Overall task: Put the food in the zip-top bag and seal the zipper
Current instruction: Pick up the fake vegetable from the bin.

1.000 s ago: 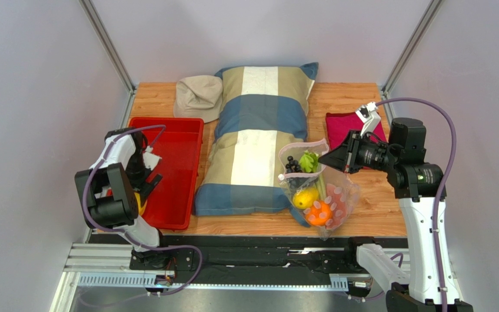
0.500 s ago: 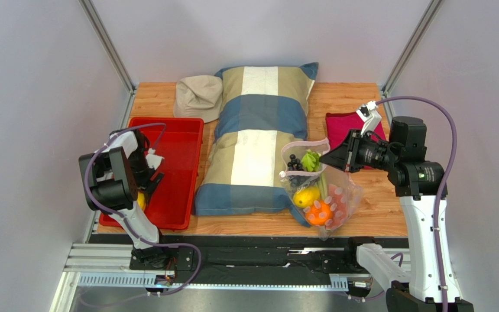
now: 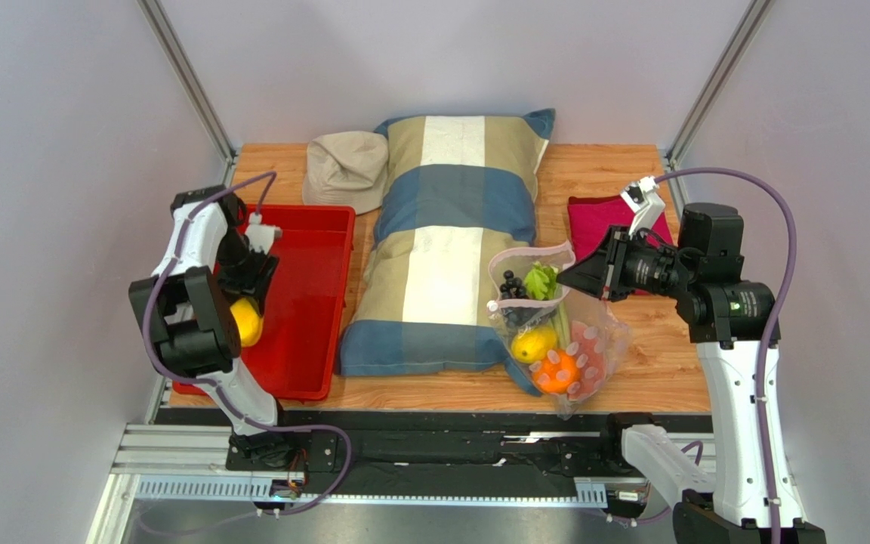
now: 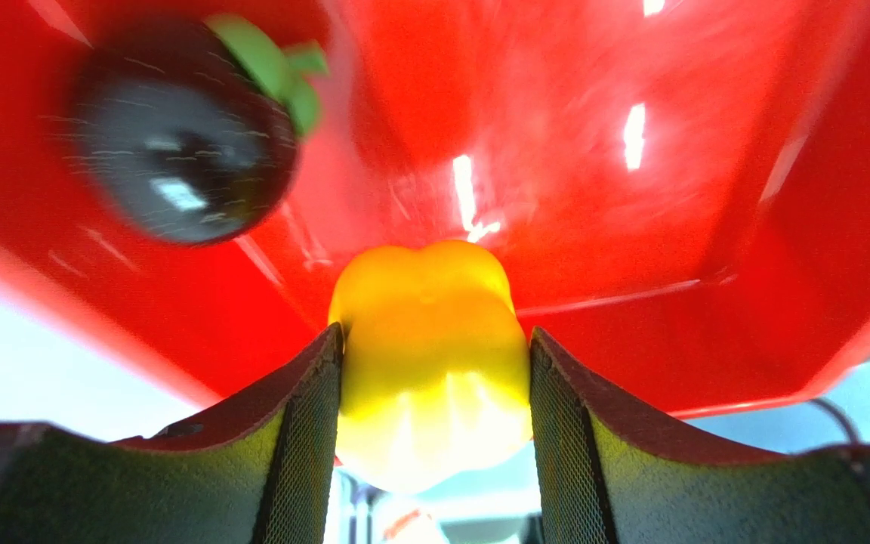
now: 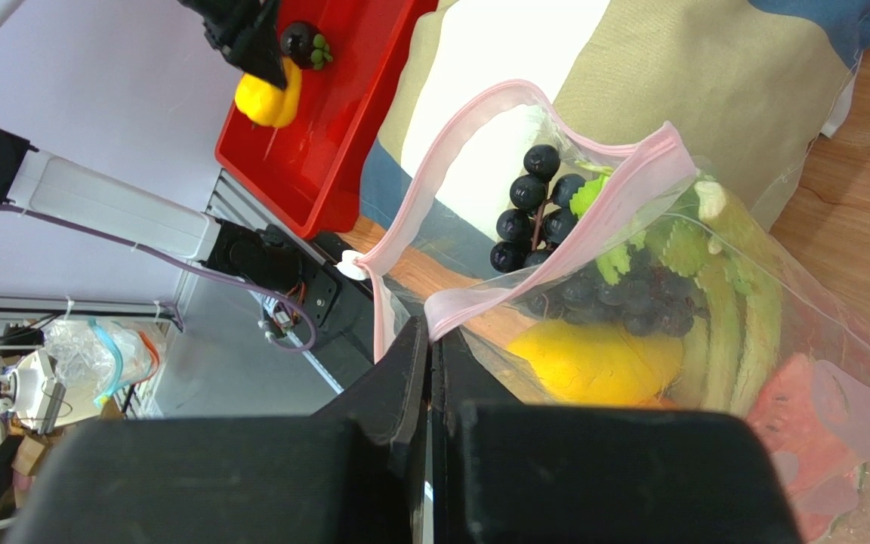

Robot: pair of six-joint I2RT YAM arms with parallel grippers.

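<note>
A yellow pepper (image 4: 428, 351) sits between my left gripper's (image 4: 434, 340) fingers, both pads pressed to its sides, over the left side of the red tray (image 3: 315, 261). From above, the left gripper (image 3: 250, 304) and that pepper (image 3: 247, 321) are at the tray's left rim. A dark round fruit with a green cap (image 4: 179, 130) lies in the tray. My right gripper (image 5: 431, 329) is shut on the pink zipper (image 5: 587, 193) of the zip-top bag (image 3: 593, 340), holding its mouth open. Inside are grapes (image 5: 536, 198), celery (image 5: 735, 317), a lemon (image 5: 598, 363), an orange (image 3: 555, 370) and a reddish slice (image 5: 797, 419).
A large striped pillow (image 3: 451, 238) lies mid-table, with the bag leaning on its right side. A beige hat (image 3: 347, 168) sits at the back left, and a magenta cloth (image 3: 604, 218) at the back right. Frame posts stand at both back corners.
My left gripper has closed on the yellow pepper, and its arm has swung up and toward the back. The right gripper and the bag have not moved.
</note>
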